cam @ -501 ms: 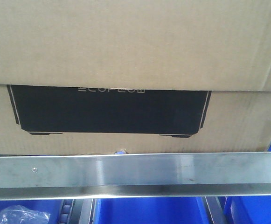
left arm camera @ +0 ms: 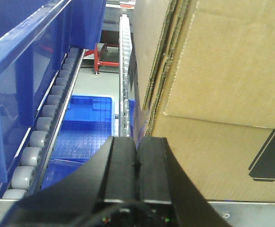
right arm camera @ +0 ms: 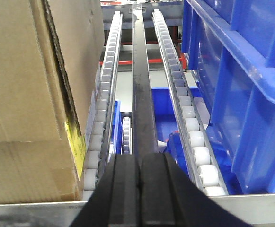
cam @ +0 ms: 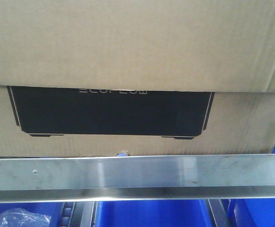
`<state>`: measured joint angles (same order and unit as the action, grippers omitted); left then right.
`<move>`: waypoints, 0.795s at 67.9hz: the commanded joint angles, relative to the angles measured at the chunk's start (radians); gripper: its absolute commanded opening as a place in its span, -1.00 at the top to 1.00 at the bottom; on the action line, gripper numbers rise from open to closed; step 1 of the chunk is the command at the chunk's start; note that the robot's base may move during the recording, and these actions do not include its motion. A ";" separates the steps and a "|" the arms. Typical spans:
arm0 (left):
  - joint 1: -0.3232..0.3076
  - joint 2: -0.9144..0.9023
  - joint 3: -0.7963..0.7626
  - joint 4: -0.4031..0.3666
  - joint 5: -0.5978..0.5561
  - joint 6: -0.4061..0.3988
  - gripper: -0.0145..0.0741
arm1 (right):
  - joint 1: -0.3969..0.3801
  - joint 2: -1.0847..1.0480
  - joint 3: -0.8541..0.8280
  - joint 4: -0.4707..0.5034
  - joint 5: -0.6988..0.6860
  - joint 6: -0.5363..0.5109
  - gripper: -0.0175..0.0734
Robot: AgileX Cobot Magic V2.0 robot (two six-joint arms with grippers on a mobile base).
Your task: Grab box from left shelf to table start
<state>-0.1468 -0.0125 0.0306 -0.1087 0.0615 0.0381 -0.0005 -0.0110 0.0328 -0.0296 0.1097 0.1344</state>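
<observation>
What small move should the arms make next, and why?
Probably move both arms inward to squeeze the box between them. The left end effector and the right end effector are shut and point along the box's two sides, so a clamp from both sides seems the way to pull it off the shelf.

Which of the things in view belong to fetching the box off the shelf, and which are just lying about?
Job in hand:
ECOFLOW cardboard box
left shelf's steel front rail
left gripper and right gripper, both shut, flanking the box

Just lying about:
blue plastic bins
clear plastic bag
red frame
</observation>
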 commanded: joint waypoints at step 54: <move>-0.005 0.119 -0.496 0.015 0.068 0.003 0.23 | -0.005 -0.009 0.002 0.000 -0.100 -0.003 0.49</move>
<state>-0.1468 0.0501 -0.3915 -0.0994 0.1840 0.0381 -0.0005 -0.0110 0.0328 -0.0296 0.1075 0.1344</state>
